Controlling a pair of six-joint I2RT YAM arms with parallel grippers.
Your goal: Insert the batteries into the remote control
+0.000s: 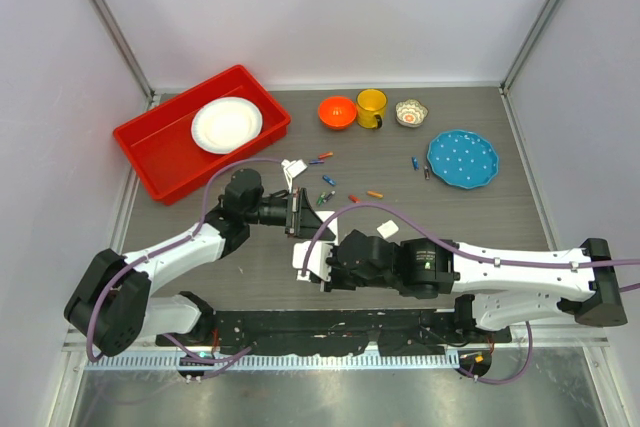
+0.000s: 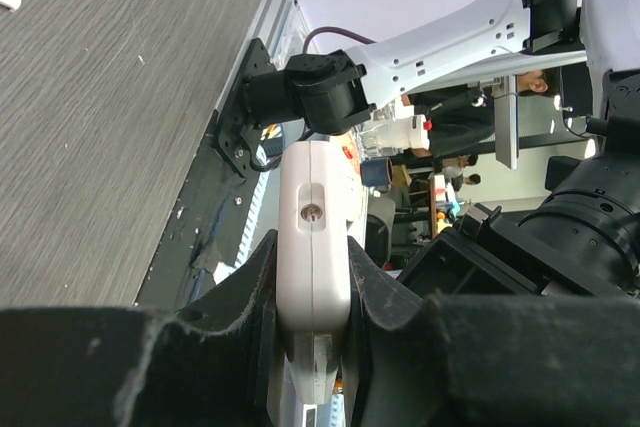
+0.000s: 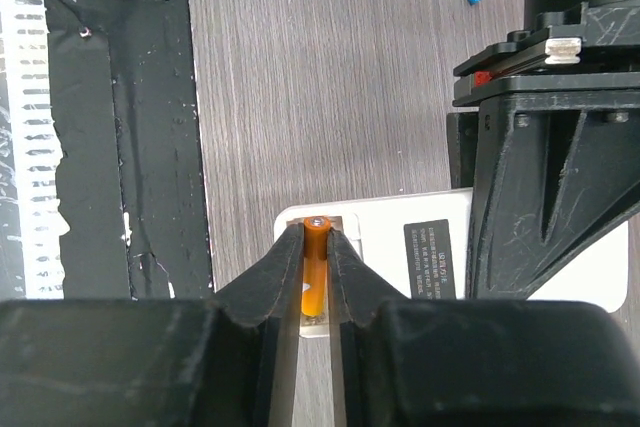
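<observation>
clamping the remote control [image 2: 313, 202] with the left gripper [image 2: 313, 282], jaws closed on it; pinching an orange battery [image 3: 313, 277] with the right gripper [image 3: 315, 239], against the remote's white back.

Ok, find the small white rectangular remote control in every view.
Top external: small white rectangular remote control low centre, between the two arms.
Left wrist: remote control bottom centre, gripped end-on.
Right wrist: bottom centre, beneath the orange cylindrical battery.
Shared landmark: grey wood-grain tabletop.

I see a red tray [image 1: 150, 152] holding a white plate [image 1: 227, 124] at the counter's [image 1: 470, 217] far left corner. An orange bowl [image 1: 338, 111], yellow mug [image 1: 372, 105] and patterned dish [image 1: 410, 112] line its far edge, with a blue plate [image 1: 462, 158] near the right edge.
</observation>
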